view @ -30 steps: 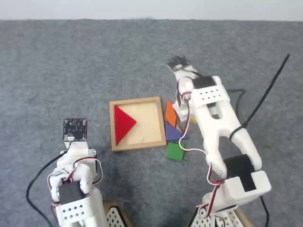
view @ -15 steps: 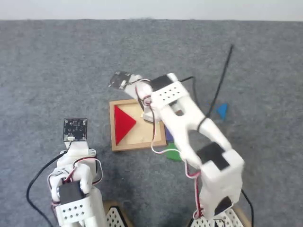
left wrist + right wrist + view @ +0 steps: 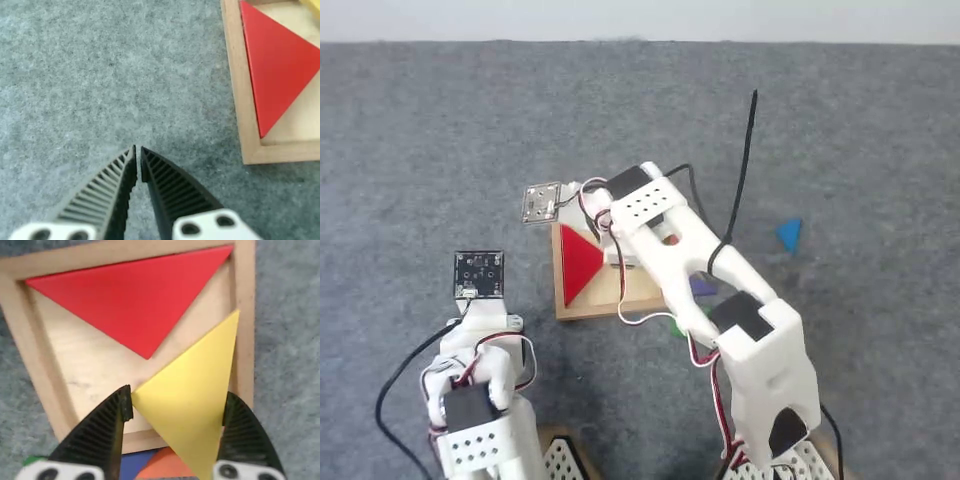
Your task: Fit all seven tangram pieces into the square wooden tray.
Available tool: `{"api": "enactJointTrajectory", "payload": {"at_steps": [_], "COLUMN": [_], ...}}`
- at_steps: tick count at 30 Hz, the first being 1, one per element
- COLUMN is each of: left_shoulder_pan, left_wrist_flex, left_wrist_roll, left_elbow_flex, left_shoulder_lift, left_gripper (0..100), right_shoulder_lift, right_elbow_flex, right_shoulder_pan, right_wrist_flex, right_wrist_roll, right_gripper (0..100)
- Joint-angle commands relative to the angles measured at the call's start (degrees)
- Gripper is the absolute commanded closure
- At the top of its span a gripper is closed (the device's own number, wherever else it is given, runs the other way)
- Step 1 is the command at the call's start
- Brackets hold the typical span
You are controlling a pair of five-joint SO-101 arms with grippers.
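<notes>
My right gripper [image 3: 178, 405] grips the yellow triangle [image 3: 192, 395], fingers spread to its width, over the square wooden tray [image 3: 245, 315]. The red triangle [image 3: 135, 300] lies flat inside the tray against one wall. My left gripper [image 3: 138, 155] hangs beside the tray, fingers together, empty. A small blue triangle [image 3: 788, 234] lies well apart from the tray.
</notes>
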Motion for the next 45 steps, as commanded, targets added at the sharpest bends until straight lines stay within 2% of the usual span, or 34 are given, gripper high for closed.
{"api": "enactJointTrajectory", "payload": {"at_steps": [1,7,18,21,27,33,36,41,45], "left_shoulder_pan": [-0.18,-0.18,-0.18,-0.18,-0.18,-0.18,-0.18,-0.18,-0.18], "left_wrist_flex": [0.26,0.26,0.26,0.26,0.26,0.26,0.26,0.26,0.26], "left_wrist_roll": [-0.53,-0.53,-0.53,-0.53,-0.53,-0.53,-0.53,-0.53,-0.53], "left_elbow_flex": [-0.48,-0.48,-0.48,-0.48,-0.48,-0.48,-0.48,-0.48,-0.48], "left_shoulder_lift": [-1.05,-1.05,-1.05,-1.05,-1.05,-1.05,-1.05,-1.05,-1.05], "left_gripper": [98,98,98,98,98,98,98,98,98], "right_shoulder_lift": [-0.48,-0.40,-0.13,0.66,1.54,1.10,-1.01,-8.31,-14.73], "right_elbow_flex": [-3.25,-3.25,-3.25,-3.25,-3.25,-3.52,-6.68,-14.33,-17.76], "right_shoulder_pan": [-0.31,-1.98,-3.12,-3.12,-3.21,-3.21,-2.59,-0.22,3.56], "right_wrist_flex": [-2.95,-5.05,-5.76,-5.49,-5.85,-5.32,-1.89,10.07,14.81], "right_wrist_roll": [0.97,4.04,4.13,4.13,4.13,4.13,3.87,2.99,-6.77], "right_gripper": [85.0,85.0,84.8,79.4,61.9,59.7,59.7,59.7,59.7]}}
